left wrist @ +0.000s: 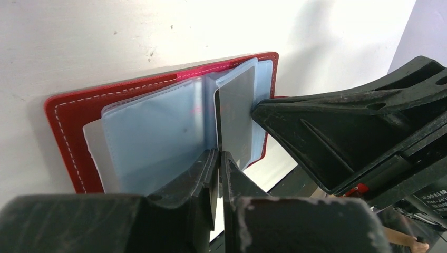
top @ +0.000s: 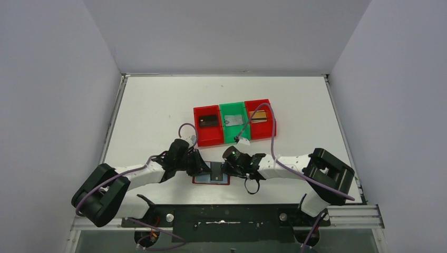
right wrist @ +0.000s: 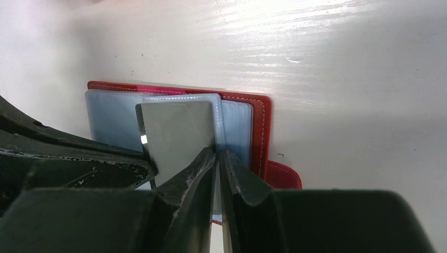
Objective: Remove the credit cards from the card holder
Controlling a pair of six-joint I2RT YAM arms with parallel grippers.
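Note:
The dark red card holder (top: 215, 174) lies open near the table's front edge, its pale blue-grey sleeves (left wrist: 153, 132) fanned out. A silvery-grey credit card (left wrist: 235, 116) stands partly out of a sleeve. My left gripper (left wrist: 220, 156) is shut on that card's near edge. From the other side my right gripper (right wrist: 219, 153) is shut on the sleeve (right wrist: 234, 124) beside the same card (right wrist: 176, 132). In the top view the left gripper (top: 203, 168) and right gripper (top: 225, 167) stand at either side of the holder's middle and leave the card there in view.
Behind the holder stand three joined bins: a red bin (top: 208, 136) with a dark card (top: 209, 120), a green bin (top: 232, 133) with a pale card (top: 232, 120), and a red bin (top: 262, 132) with a gold card (top: 258, 117). The holder's snap tab (right wrist: 282, 176) sticks out sideways.

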